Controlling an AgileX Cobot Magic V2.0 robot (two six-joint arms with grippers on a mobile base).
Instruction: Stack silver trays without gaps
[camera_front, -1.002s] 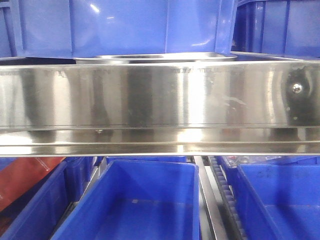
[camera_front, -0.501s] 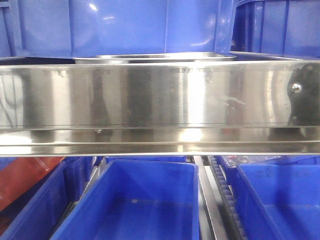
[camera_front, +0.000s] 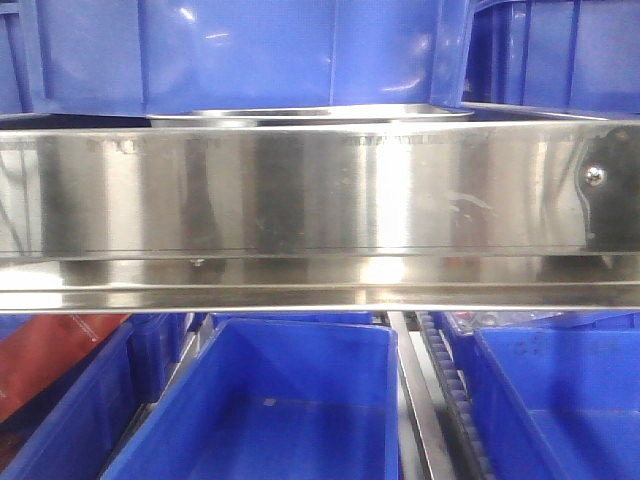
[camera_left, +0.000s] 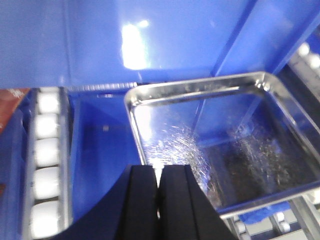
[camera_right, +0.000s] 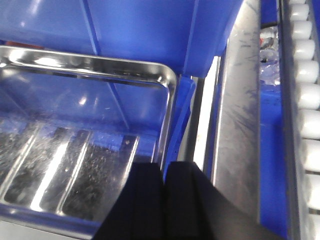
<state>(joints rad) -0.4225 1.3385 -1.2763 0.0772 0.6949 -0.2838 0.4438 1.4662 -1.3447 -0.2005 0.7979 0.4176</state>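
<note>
Above the front edge of the shelf, about its middle, the silver tray (camera_front: 310, 114) shows only its thin out-turned rim over the brushed shelf band (camera_front: 320, 190). A blue bin (camera_front: 250, 55) stands directly behind it. Whether a second tray lies beneath it cannot be determined from any view.

End-effector state:
- Left gripper (camera_left: 159, 200): fingers drawn together to a thin slit. The tray's left rim runs straight under that slit, and bright metal shows inside it. Judged empty, above the rim.
- Right gripper (camera_right: 163, 200): fingers likewise drawn together, with the tray's right rim leading under the slit. Judged empty, above the rim, since the slit itself is dark.

Governing relation: the tray lies between the two grippers, inboard of each. The line joining the two rims runs parallel to the shelf's front edge. Neither arm is nearer; each is above its own rim. Any seating move therefore calls for both arms to travel together and keep that line level, since a tilt would leave a gap.
</note>
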